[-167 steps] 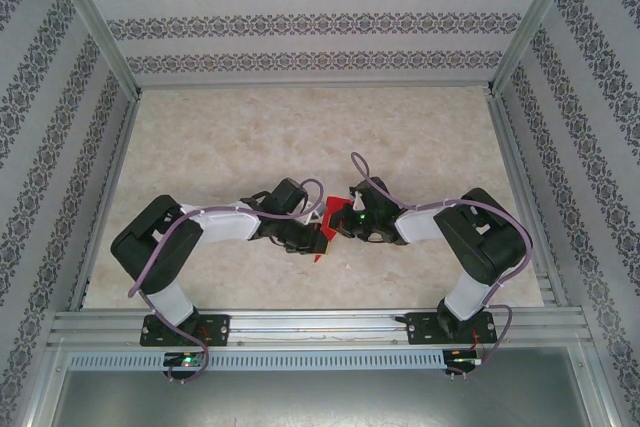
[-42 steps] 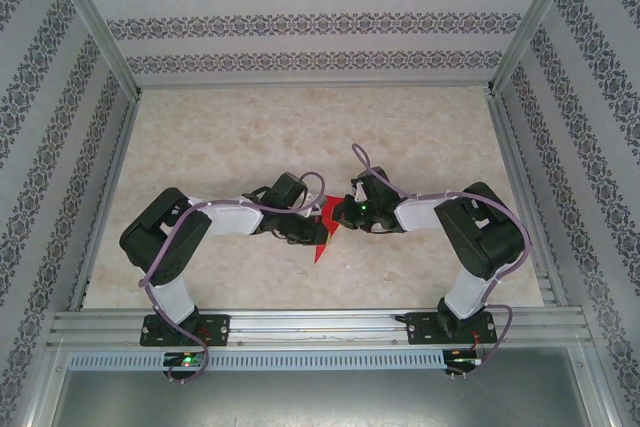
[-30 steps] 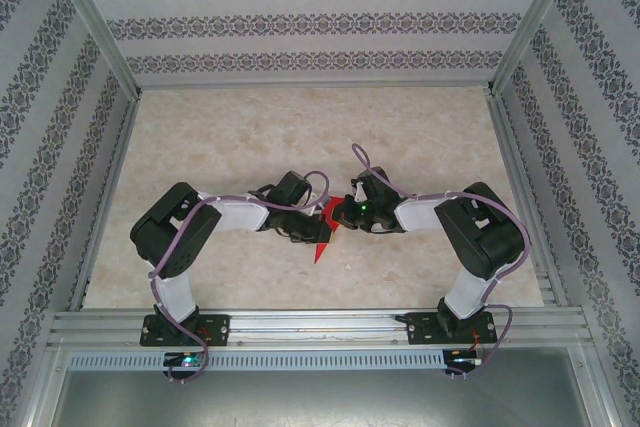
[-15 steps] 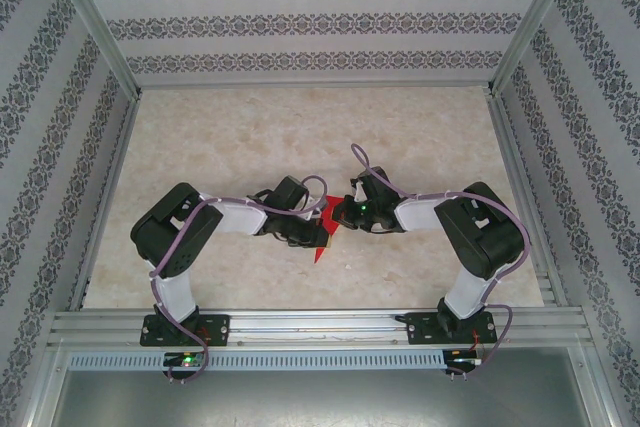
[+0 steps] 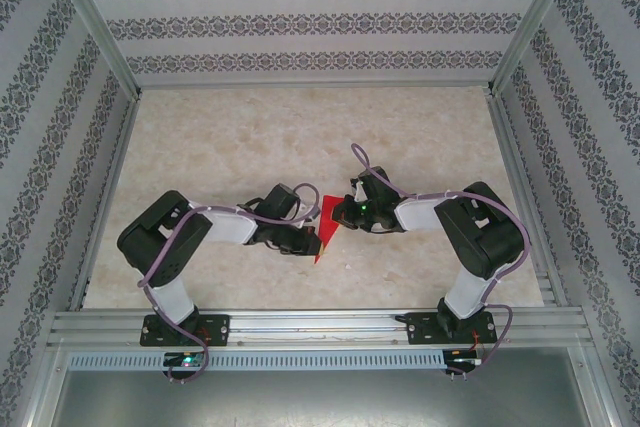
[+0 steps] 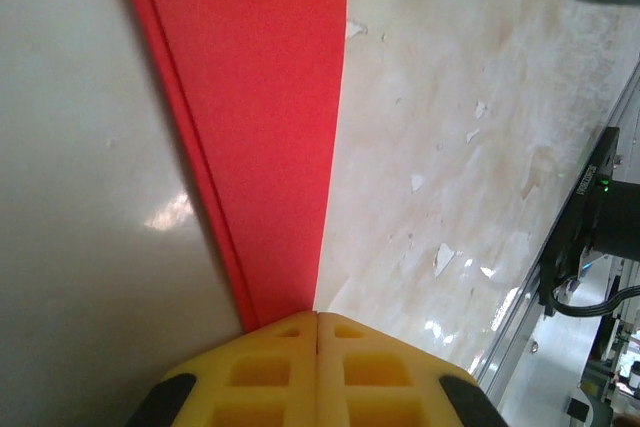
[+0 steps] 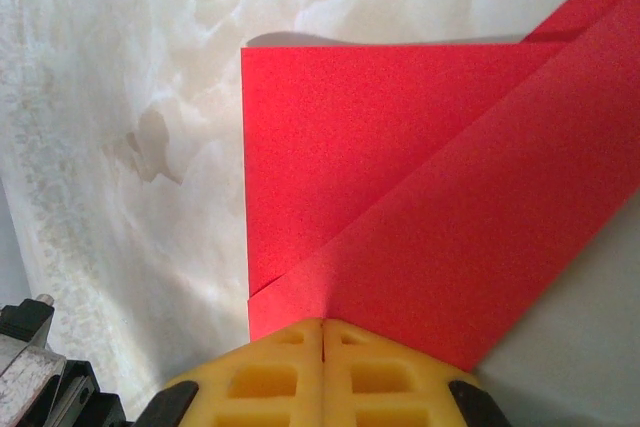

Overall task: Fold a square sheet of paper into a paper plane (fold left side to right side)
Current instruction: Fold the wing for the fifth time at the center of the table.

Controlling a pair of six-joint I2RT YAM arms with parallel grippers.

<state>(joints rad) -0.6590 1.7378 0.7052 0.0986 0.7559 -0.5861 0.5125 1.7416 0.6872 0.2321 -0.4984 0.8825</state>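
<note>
red paper (image 5: 324,225), one folded piece with a sharp tip toward the near edge, lies in the middle of the table (image 5: 250,137) between the two arms. both arms are bent at the elbow and reach inward, low over the table, with their wrists facing each other. left gripper (image 6: 318,319) is closed, and the paper runs out from its tips. right gripper (image 7: 323,327) is closed too, tips on the overlapping layers.

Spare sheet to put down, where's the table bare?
Bare: far half of the table by the back wall, and the near strip between arm bases. Crowded: mid-table, left pincer and right pincer at the red paper.
</note>
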